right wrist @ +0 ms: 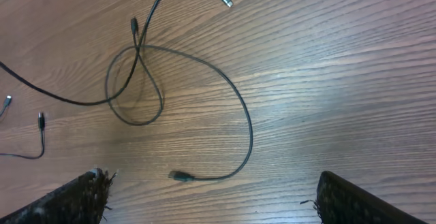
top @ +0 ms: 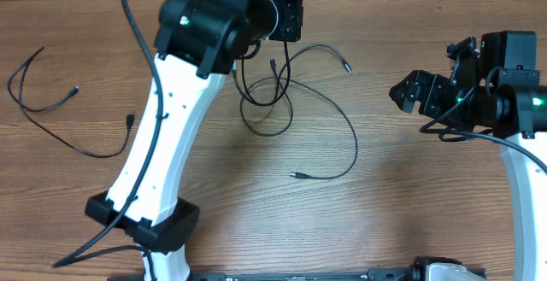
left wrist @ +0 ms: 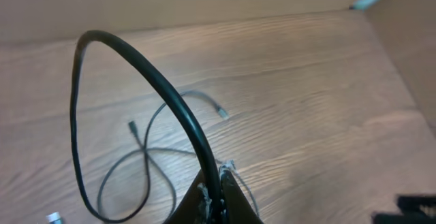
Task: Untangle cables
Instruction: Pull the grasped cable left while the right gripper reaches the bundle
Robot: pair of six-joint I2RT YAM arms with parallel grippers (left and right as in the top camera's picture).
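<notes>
My left gripper (left wrist: 216, 186) is shut on a black cable (left wrist: 139, 64), which arches up out of the jaws in a tall loop and drops back to the table. Below it lie the tangled cables (left wrist: 146, 157), thin black loops crossing one another near the far middle of the table (top: 280, 84). One strand sweeps right and ends in a plug (top: 296, 175). That plug (right wrist: 180, 176) lies on the wood to the left of my right gripper (right wrist: 218, 200), which hovers open above the table, holding nothing.
A separate thin cable (top: 130, 120) lies spread on the left of the table. The left arm's white link (top: 162, 136) crosses the left-middle area. Thick robot cables (top: 128, 12) hang near its base. A wall edges the far side.
</notes>
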